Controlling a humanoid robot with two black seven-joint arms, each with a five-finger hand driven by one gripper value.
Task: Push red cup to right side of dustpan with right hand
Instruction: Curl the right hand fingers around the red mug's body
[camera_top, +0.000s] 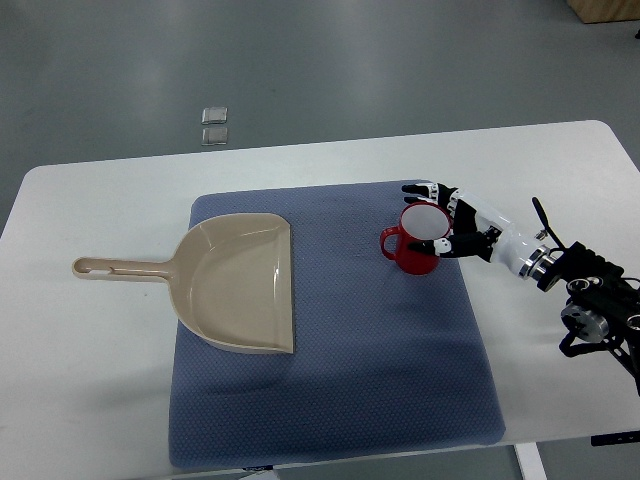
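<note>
A red cup (416, 243) with a white inside stands upright on the blue-grey mat (330, 400), to the right of the beige dustpan (240, 285); its handle points left. My right hand (440, 218) comes in from the right edge and rests against the cup's right side. Its fingers (420, 190) are spread, curving around the far and near rim without closing on it. The dustpan lies on the mat's left part with its handle (115, 268) sticking out left over the white table (90, 380). The left arm does not show.
My right forearm and wrist hardware (590, 300) hang over the table's right edge. Two small square plates (213, 125) lie on the grey floor beyond the table. A brown box corner (610, 10) sits at the top right.
</note>
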